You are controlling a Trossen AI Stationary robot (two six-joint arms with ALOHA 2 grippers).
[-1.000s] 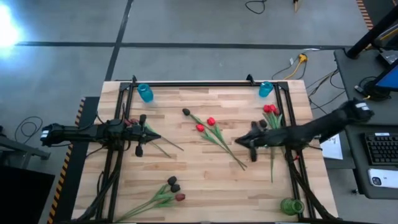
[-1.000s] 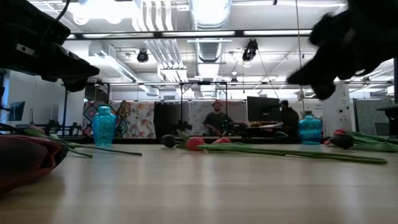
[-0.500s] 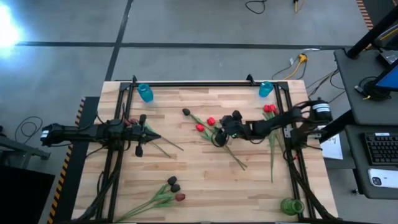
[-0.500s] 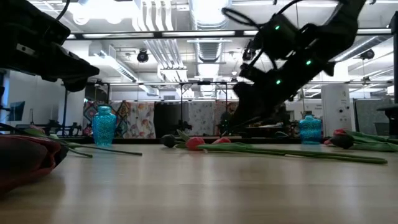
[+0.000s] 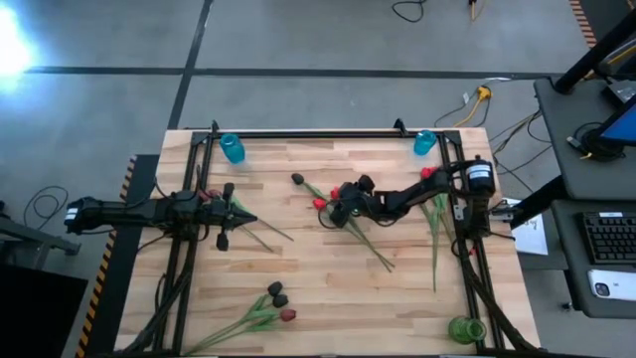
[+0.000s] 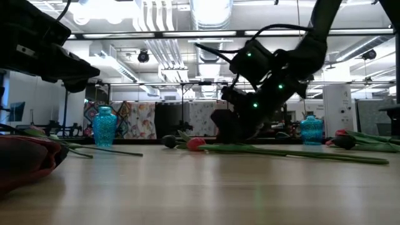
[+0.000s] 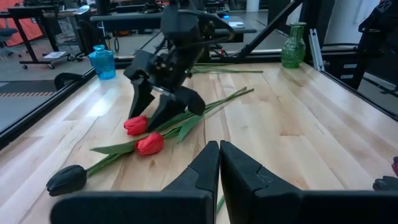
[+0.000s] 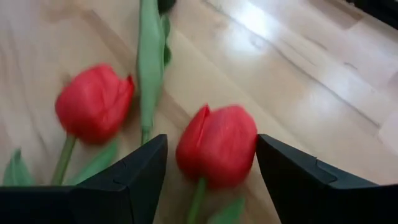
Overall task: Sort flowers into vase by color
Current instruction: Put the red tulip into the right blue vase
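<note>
Two red tulips lie side by side on their stems at the table's middle [image 5: 320,204]. My right gripper [image 8: 211,142] is open and low over them. Its fingers [image 8: 134,180] stand on either side of one red head [image 8: 217,146]; whether they touch it I cannot tell. The other red head [image 8: 93,102] lies just beside. The left wrist view shows that gripper [image 7: 155,109] slanting down on the pair [image 7: 149,144]. A dark tulip [image 5: 297,180] lies a little farther off. My left gripper [image 7: 219,168] waits shut at the left [image 5: 243,217].
Two blue vases [image 5: 232,148] [image 5: 424,142] stand at the far corners and a green vase [image 5: 464,328] stands at the near right. More tulips lie near left [image 5: 270,303] and at the right [image 5: 432,179]. A red head [image 6: 25,156] lies close to the low camera.
My right gripper has swept from the table's right side toward its middle and come down over the two red tulips, opening on the way. The tulips have stayed where they were.
</note>
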